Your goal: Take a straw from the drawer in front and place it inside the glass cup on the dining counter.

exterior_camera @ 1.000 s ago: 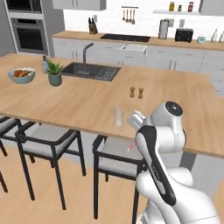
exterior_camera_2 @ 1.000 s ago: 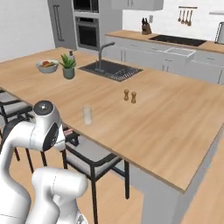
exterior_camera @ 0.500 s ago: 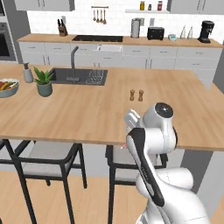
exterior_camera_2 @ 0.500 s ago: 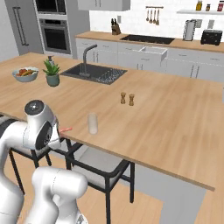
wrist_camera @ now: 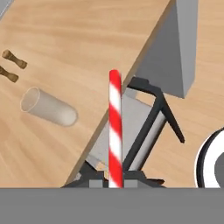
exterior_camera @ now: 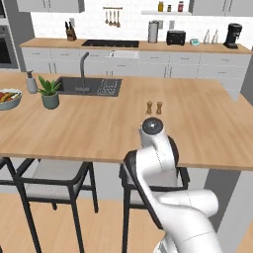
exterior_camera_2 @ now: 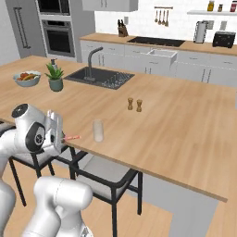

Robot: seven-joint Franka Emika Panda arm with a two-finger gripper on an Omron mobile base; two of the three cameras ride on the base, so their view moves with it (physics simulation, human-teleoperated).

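Your gripper [exterior_camera_2: 65, 137] sits at the lower left of the right base view, off the near edge of the dining counter [exterior_camera_2: 185, 125]; its 2 fingers are pinched on the straw [wrist_camera: 115, 127], whose red-and-white length runs straight up the middle of the hand view from the fingertips; in the right base view that same straw pokes out roughly level, its tip aimed at the counter edge.

The glass cup [exterior_camera_2: 97, 131] stands upright on the wood just inside that edge, right of the straw tip in the right base view and near it; in the hand view the cup lies at the middle left, mouth toward the left edge, with the 2 brown shakers [wrist_camera: 9, 66] beyond it at upper left.

So the cup is off to 1 side of the straw's axis, not ahead of it; I judge you must carry the straw over the rim and tip it upright before lowering.
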